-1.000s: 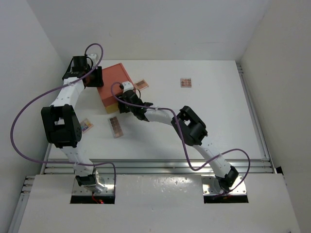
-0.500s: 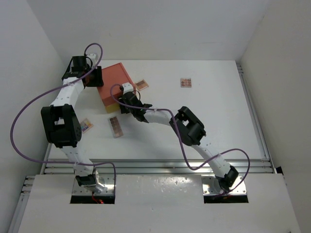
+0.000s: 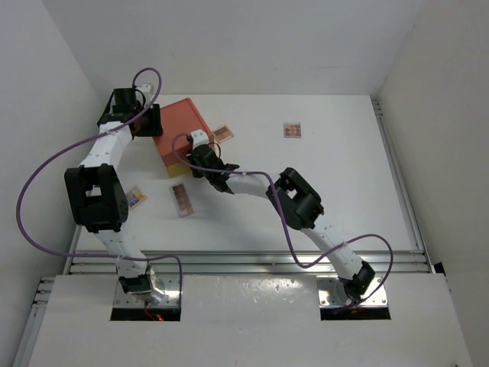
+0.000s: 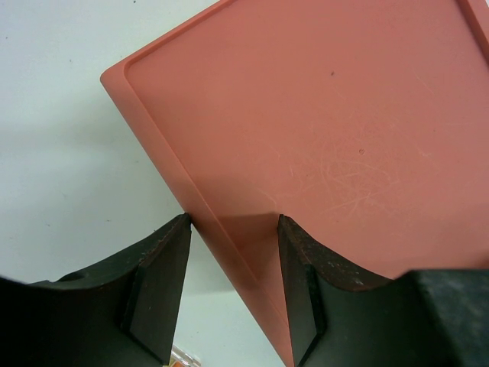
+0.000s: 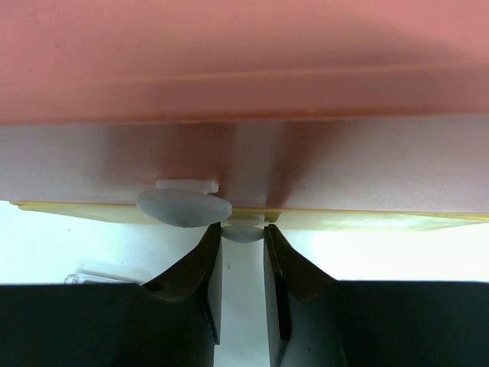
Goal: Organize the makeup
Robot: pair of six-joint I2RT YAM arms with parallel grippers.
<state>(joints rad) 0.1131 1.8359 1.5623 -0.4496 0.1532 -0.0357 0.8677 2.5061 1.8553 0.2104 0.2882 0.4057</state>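
Observation:
The makeup in view is small flat palettes on the white table: one [image 3: 222, 133] right of the orange drawer box [image 3: 179, 126], one [image 3: 292, 130] far right, one [image 3: 181, 199] in front, and a multicoloured one [image 3: 135, 197] at the left. No brushes show. My left gripper [image 3: 150, 122] is open and straddles the box's left edge [image 4: 229, 252]. My right gripper [image 3: 195, 158] is at the box's front face. In the right wrist view its jaws [image 5: 243, 233] are shut on the small white knob [image 5: 244, 234] of the yellow lower drawer [image 5: 382, 221].
A second, larger white knob [image 5: 183, 208] sits just left of and above the gripped one. The box stands at the table's back left, near the left wall [image 3: 46, 115]. A metal rail [image 3: 244, 260] runs along the table's near edge.
My right gripper has shifted slightly towards the box's front face. The left arm, the box and the palettes have not moved.

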